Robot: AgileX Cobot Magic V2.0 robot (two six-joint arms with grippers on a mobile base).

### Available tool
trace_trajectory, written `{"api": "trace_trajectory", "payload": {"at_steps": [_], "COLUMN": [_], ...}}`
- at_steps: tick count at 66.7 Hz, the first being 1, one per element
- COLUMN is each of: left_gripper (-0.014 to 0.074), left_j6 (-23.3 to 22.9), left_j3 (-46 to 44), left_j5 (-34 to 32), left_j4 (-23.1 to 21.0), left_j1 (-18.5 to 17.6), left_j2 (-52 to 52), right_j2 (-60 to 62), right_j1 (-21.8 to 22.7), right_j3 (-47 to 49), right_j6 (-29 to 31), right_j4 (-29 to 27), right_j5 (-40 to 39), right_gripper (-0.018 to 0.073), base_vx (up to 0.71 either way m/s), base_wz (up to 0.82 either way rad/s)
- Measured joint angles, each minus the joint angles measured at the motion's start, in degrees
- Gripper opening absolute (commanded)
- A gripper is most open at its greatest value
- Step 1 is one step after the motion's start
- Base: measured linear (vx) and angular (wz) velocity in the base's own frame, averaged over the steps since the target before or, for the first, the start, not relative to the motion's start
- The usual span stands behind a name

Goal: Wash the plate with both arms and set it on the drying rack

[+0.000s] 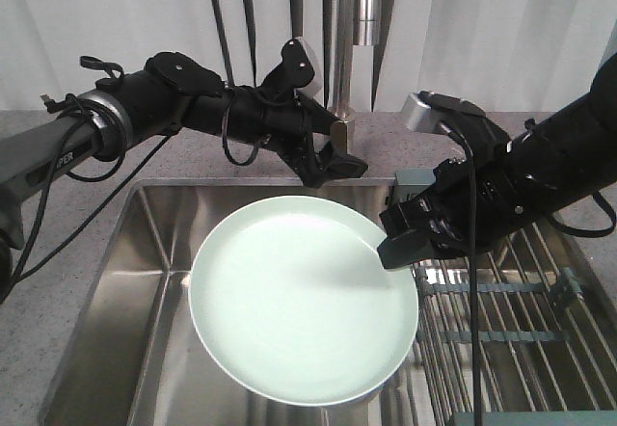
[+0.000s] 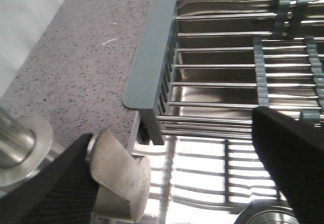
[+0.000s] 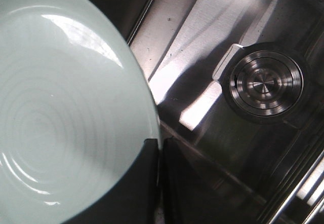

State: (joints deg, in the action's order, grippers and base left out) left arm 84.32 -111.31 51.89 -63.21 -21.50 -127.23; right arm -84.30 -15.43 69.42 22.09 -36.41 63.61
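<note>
Plate: the pale mint-green plate is nearest the front camera, tilted in the air over the sink, touching neither the basin nor the rack.
Right hand: the right hand is clamped on the plate's right rim. The wrist view shows one finger on each face of the rim.
Left hand: the left hand hangs at the far edge of the sink, by the foot of the faucet. Its fingers are spread well apart with nothing between them. The faucet lever sits just beside one finger, but contact cannot be told.
Drain: the steel drain lies below and to the right of the plate. No running water shows.
Drying rack: the drying rack spans the right part of the sink, just beside and below the right hand.
Surface: the speckled grey surface borders the sink on the far side.
Done so far: the plate is lifted and held over the basin.
Left to do: probably turning on the water, washing with the free hand, then carrying the plate right and setting it on the rack. The plate's face is glossy and unmarked, so whether it has already been rinsed cannot be judged.
</note>
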Motion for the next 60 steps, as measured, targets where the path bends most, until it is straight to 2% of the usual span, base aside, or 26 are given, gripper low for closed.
{"api": "trace_trajectory", "payload": {"at_steps": [25,43,54,60], "left_gripper": [0.0590,0.0590,0.0590,0.0590], "left_j6": [0.1,-0.5,-6.7,-13.4], "left_j3": [0.0,-0.8,-1.4,-1.4], "left_j5": [6.7,7.8,8.4,7.5], "left_j4": [0.9,2.1,6.4,11.2], "left_j1": [0.2,0.4,0.3,0.2], "left_j2": [-0.1,0.4,3.5,6.1], "right_j2": [0.0,0.0,0.0,0.0], "right_j1": [0.0,0.0,0.0,0.0], "right_j3": [0.0,0.0,0.0,0.0], "right_j6": [0.0,0.0,0.0,0.0], "right_j4": [0.0,0.0,0.0,0.0], "right_j5": [-0.1,-0.1,-0.1,-0.1], "right_gripper": [-0.0008,-0.0008,-0.0008,-0.0008], "base_vx": [0.00,0.00,0.00,0.00], "base_wz": [0.00,0.00,0.00,0.00]}}
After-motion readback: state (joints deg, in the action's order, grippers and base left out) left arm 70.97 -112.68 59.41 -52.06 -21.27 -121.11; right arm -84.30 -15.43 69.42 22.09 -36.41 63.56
